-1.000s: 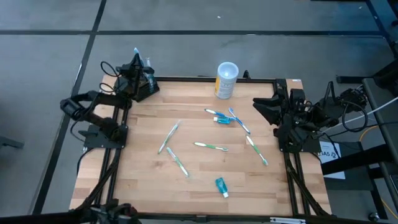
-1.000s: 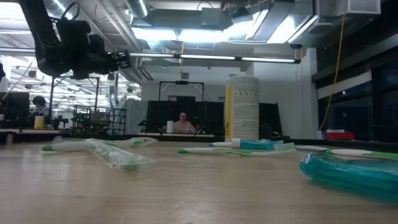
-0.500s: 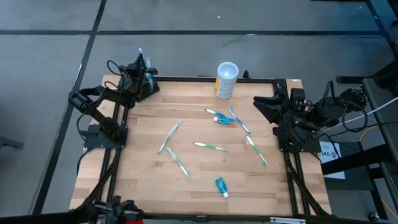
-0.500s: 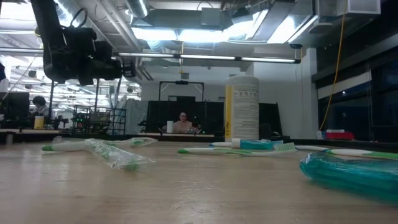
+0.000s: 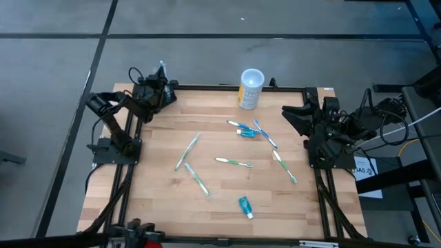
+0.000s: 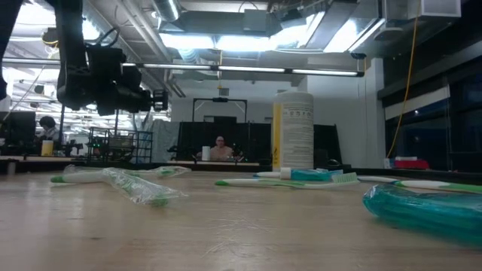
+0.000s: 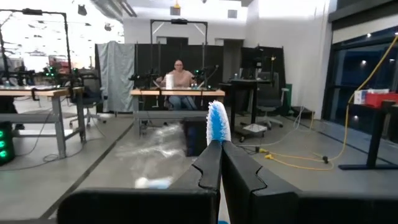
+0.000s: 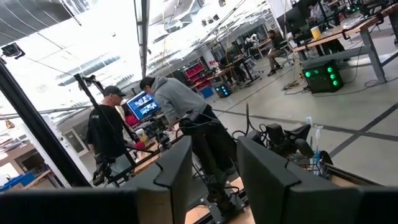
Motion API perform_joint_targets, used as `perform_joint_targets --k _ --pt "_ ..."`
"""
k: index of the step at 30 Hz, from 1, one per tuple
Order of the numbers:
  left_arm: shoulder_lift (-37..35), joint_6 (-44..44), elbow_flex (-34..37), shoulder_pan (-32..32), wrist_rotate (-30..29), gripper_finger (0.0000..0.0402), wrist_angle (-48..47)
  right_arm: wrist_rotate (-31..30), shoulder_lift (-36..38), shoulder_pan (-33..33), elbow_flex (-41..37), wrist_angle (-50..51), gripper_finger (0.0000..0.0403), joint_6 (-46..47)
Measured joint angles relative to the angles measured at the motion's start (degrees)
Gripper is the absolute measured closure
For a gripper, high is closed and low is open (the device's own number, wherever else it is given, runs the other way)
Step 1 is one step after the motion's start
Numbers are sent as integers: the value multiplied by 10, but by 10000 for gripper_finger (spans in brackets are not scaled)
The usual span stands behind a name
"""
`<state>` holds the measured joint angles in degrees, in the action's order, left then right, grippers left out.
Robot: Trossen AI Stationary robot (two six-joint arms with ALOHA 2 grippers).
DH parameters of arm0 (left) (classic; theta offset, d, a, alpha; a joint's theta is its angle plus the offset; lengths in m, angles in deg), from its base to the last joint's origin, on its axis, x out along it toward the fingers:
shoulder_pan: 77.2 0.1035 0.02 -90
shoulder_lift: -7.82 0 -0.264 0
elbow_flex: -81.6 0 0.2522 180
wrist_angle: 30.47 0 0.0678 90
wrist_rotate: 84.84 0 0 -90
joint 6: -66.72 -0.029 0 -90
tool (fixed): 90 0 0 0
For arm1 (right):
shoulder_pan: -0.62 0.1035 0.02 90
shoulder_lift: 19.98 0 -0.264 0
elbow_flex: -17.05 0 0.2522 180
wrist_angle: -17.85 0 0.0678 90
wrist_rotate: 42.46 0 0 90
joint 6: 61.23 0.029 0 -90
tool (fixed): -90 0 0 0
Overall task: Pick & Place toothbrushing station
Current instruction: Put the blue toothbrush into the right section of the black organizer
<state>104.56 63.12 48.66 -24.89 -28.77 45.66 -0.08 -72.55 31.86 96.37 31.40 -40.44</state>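
My left gripper (image 5: 158, 88) hangs over the table's far left corner, shut on a toothbrush (image 7: 217, 121) whose blue-and-white head sticks up past the fingertips. In the low view this arm (image 6: 105, 75) hangs well above the tabletop. The toothbrushing station does not show apart from the dark gripper and arm at that corner. My right gripper (image 5: 293, 117) waits raised at the table's right edge, open, with nothing between its fingers (image 8: 180, 168). My left gripper pinches the toothbrush between its two shut fingers, on the neck just below the head (image 7: 218, 142). The fingers lie about level, pointing toward the far edge, across the brush. The brush stands upright with its head up; the fingers hide its lower end.
A white-and-yellow cup (image 5: 251, 88) stands at the far edge. Several toothbrushes (image 5: 234, 162) lie scattered on the wooden tabletop, with a teal tube (image 5: 244, 205) near the front and another (image 5: 246, 131) by the cup. People stand and sit in the room beyond.
My left gripper has sunk at the far left corner and shifted a little toward the table's right, staying shut on the toothbrush, which stays upright. The arm's elbow has swung in toward the table.
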Motion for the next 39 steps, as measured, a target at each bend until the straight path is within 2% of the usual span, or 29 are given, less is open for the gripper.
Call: perform_joint_targets --k 17,24,33,39 --pt "27 48 39 -62 -84 399 0 -10 1 0 0 7 273 2" --pt "27 71 39 -61 -47 395 0 -9 1 0 0 11 273 5" --pt "26 75 31 -57 -34 339 0 -4 1 0 0 16 273 15" --pt "26 82 12 -45 -21 327 0 -4 1 0 0 15 273 24"
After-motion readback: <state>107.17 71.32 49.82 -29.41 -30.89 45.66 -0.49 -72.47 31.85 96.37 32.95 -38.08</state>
